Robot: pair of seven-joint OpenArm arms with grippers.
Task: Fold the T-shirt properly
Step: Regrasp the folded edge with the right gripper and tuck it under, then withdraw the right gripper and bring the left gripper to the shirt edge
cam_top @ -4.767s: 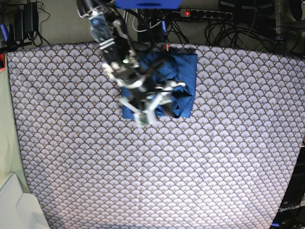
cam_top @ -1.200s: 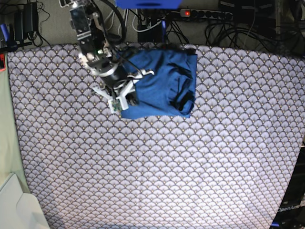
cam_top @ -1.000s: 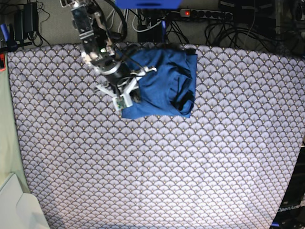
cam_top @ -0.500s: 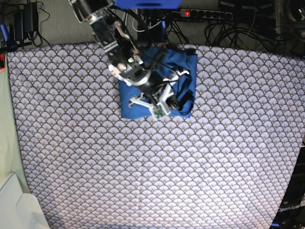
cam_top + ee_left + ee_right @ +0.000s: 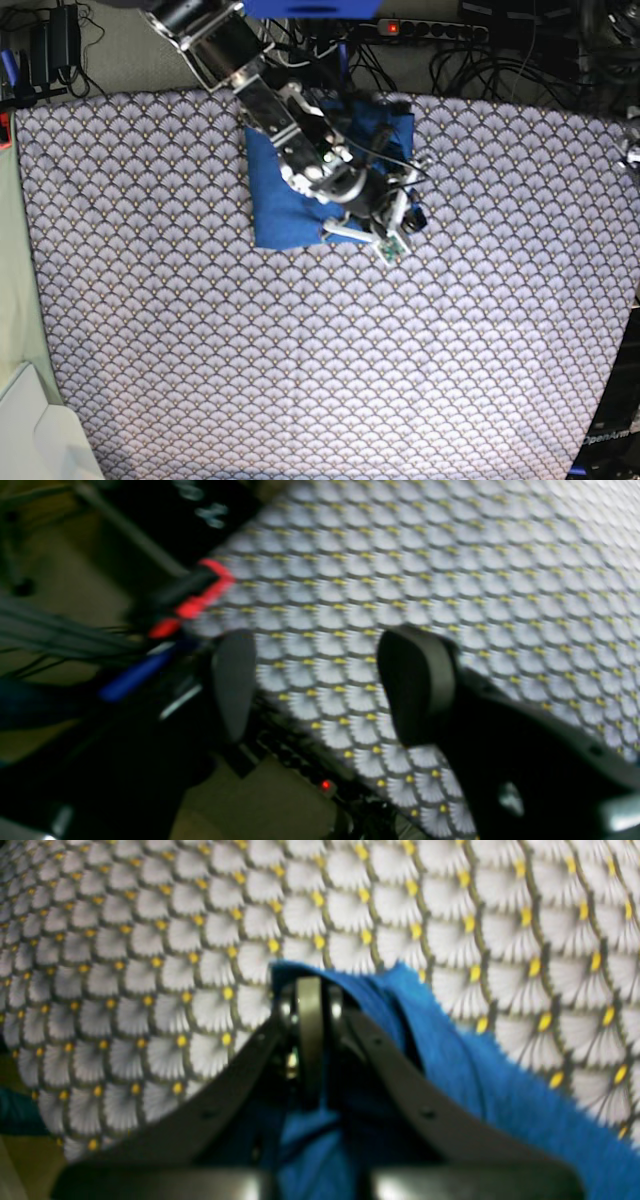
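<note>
Pinching T-shirt (image 5: pixel 450 1075) fold – right gripper (image 5: pixel 310 990) closed, blue fabric between fingertips.

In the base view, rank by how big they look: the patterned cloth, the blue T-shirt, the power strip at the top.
1. Patterned cloth, by far the largest.
2. T-shirt, partly hidden by the right arm.
3. Power strip, smallest, though it lies farther back.

Right pincer (image 5: pixel 310 1005) clamped tight; left pincer (image 5: pixel 320 685) with jaws apart.

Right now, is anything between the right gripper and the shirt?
No. The right gripper is already shut on a fold of the shirt, above the patterned cloth; nothing visible lies between them.
</note>
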